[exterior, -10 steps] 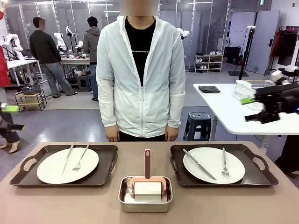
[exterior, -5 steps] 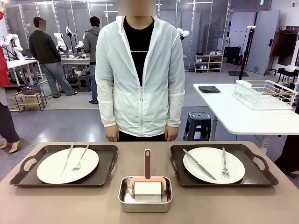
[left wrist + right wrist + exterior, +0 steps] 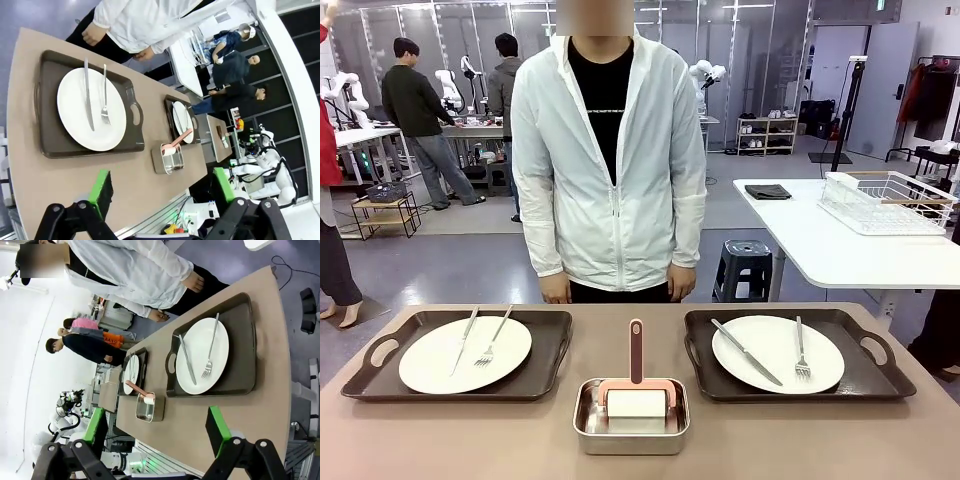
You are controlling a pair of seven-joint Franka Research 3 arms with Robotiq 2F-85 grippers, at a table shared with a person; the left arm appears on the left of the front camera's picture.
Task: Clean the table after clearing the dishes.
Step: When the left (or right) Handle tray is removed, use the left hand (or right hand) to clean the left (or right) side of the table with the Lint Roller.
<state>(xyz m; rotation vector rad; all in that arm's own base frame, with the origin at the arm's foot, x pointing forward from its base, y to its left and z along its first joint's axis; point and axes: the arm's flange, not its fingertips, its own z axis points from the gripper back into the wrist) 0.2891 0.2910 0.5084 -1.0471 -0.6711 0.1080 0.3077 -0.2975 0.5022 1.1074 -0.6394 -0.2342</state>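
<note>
I am holding my left hand and right hand spread, pinching nothing, above the counter. A dinner plate is lying on its tray ahead of and below each hand. I judge clearing is only starting; next I am needing to descend and grip a tray by its end.
</note>
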